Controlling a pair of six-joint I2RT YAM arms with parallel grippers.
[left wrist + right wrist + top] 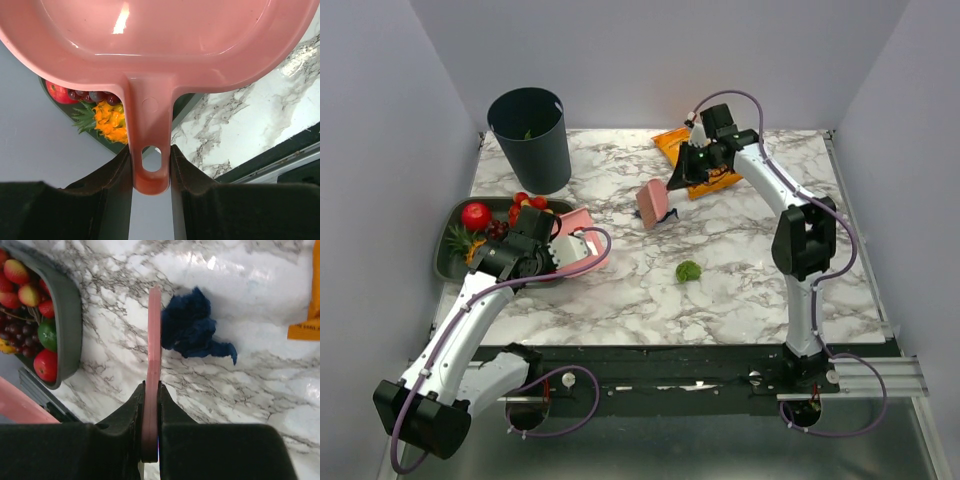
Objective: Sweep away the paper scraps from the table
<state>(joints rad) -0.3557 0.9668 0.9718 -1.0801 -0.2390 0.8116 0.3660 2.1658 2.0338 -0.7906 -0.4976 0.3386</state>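
Observation:
My left gripper (554,238) is shut on the handle of a pink dustpan (583,243), held beside the fruit tray; in the left wrist view the handle (150,165) sits between the fingers under the pan (165,40). My right gripper (678,180) is shut on a flat pink sweeper (651,203), seen edge-on in the right wrist view (154,340). A dark blue paper scrap (192,330) lies right against the sweeper's blade (670,212). A green scrap (688,271) lies alone mid-table on the marble table (750,270).
A dark grey fruit tray (444,268) with toy fruits stands at the left, also in the right wrist view (72,315). A dark bin (530,125) stands at the back left. An orange snack bag (695,160) lies under the right gripper.

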